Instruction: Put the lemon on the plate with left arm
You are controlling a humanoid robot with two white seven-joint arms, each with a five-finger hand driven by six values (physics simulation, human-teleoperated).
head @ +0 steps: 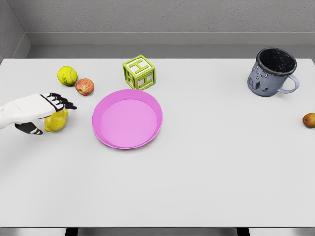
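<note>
I see my left robot hand (47, 110) reaching in from the left edge, its fingers stretched out over the top of the lemon (56, 121) and its thumb off to the left, so it does not have the fruit in its grasp. The lemon sits near the left side of the white bench (206, 167), apart from the pink plate (127, 118) to its right. Behind it lie a tennis ball (67, 75) and an apple (84, 87), just beside each other.
</note>
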